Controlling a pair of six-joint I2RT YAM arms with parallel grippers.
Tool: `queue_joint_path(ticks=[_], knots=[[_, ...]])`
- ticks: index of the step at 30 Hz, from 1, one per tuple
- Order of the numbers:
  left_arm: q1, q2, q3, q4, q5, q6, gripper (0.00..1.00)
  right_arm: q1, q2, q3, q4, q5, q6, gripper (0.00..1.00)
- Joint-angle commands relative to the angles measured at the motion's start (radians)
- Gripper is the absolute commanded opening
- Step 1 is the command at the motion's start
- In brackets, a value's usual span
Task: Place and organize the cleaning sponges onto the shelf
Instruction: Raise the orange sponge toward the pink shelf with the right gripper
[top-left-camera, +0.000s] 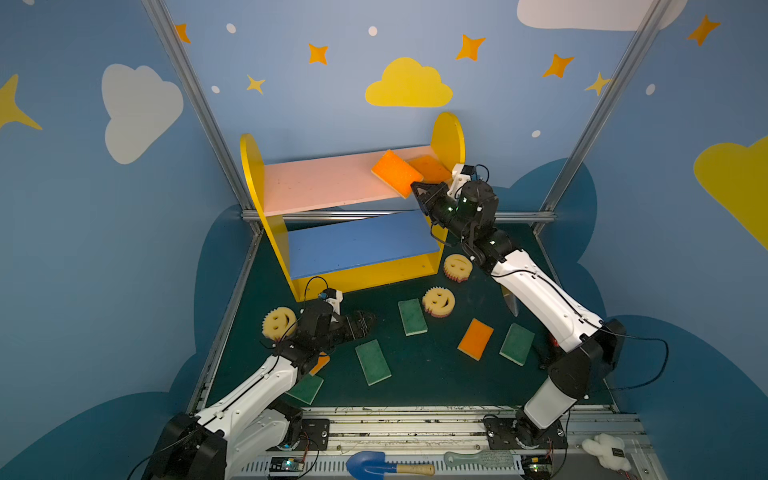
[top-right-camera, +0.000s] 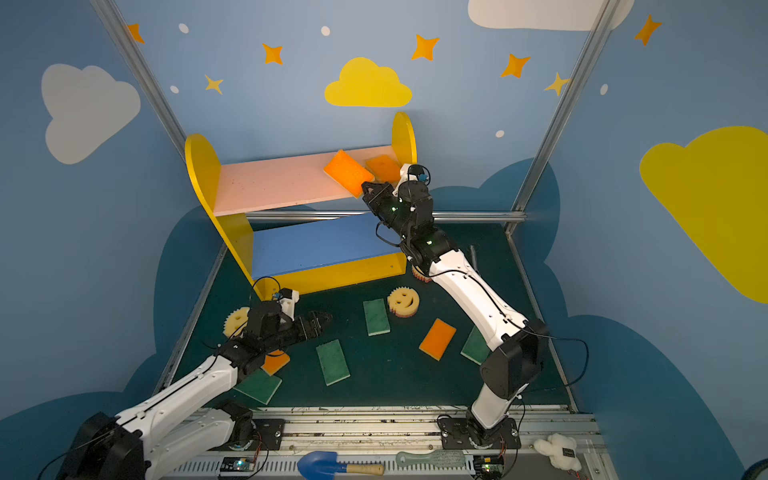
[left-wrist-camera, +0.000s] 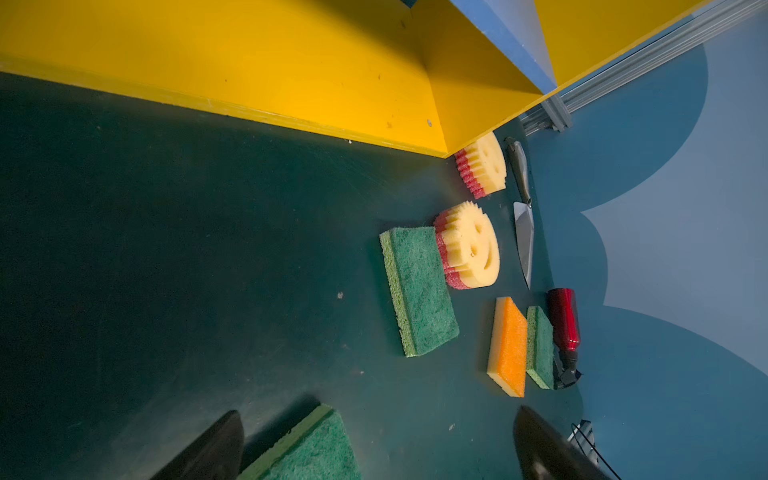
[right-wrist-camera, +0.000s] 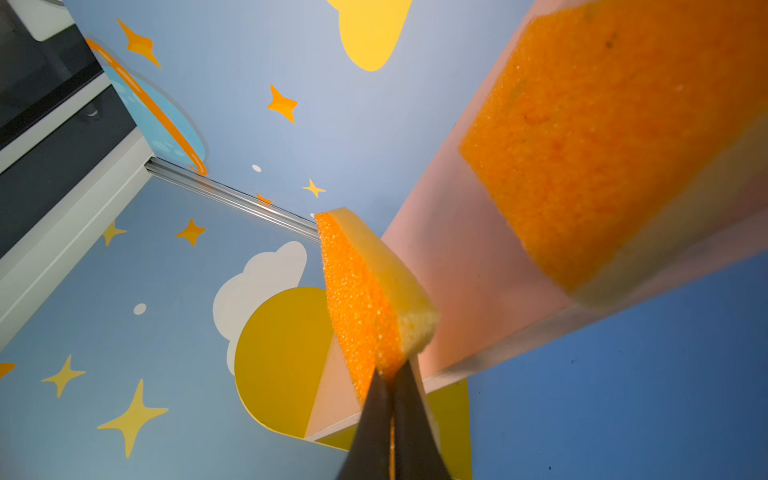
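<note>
right jaws pinching orange sponge (top-left-camera: 395, 173), pink board (top-left-camera: 324, 183)

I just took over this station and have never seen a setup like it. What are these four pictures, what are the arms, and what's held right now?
Two robot arms work at a tabletop. Two pictures look down from overhead; the other two come from a camera on each wrist. The right claw is shut on an orange-topped sponge, held tilted at the shelf's pink board, beside another orange sponge lying there. The left claw is open and empty. Green sponges and smiley-face sponges lie on the mat.
</note>
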Motion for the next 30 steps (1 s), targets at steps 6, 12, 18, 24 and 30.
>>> queue_joint_path(ticks=[6,12,18,24,30], knots=[[0.006,-0.015,-0.008,0.011,0.007,0.022,1.00,0.010,0.021,0.036,0.026,0.087,-0.045,0.00],[0.007,-0.012,-0.014,0.014,0.006,0.019,0.99,0.012,0.018,0.037,0.029,0.087,-0.087,0.24],[0.010,-0.015,-0.014,0.011,0.006,0.017,1.00,0.012,0.018,0.046,0.016,0.072,-0.106,0.35],[0.009,-0.008,-0.013,0.013,0.004,0.016,1.00,0.013,-0.011,0.042,0.002,0.048,-0.168,0.46],[0.010,0.012,-0.005,0.023,0.008,0.010,1.00,0.015,-0.049,0.033,-0.031,0.000,-0.258,0.58]])
